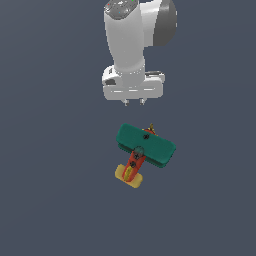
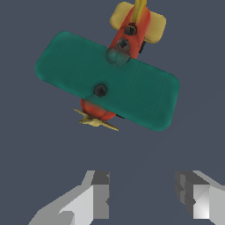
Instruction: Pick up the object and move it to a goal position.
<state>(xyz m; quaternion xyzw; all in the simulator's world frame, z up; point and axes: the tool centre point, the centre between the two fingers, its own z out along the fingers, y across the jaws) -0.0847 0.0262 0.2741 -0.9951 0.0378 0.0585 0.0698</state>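
so the end effector [image 1: 133, 103] hangs above the desk [image 1: 45, 200] with its two fingers spread wide and nothing between them, you can see the empty gap clearly in the wrist view. the toy airplane [image 1: 144, 150] isn't under it though, it sits on the desk off to one side, showing below the fingertips in the exterior view and a touch toward the exterior view's right. in the wrist view the plane [image 2: 110, 79] lies entirely beyond the fingers [image 2: 99, 195], apart from them, so i'd guess the next move is a sideways slide over the plane first and only then a drop. the long axis thing matters here: the teal-green wing runs slanted across the frame, and the red-orange body crosses it at roughly a right angle, from the tan propeller [image 2: 94, 121] nearest the end effector to the yellow tail [image 2: 154, 24] farthest away. looks-wise it's a chunky little toy, wide rounded wing, black screws on top, sitting flat and upright. wing looks like the broadest part, the body much slimmer.
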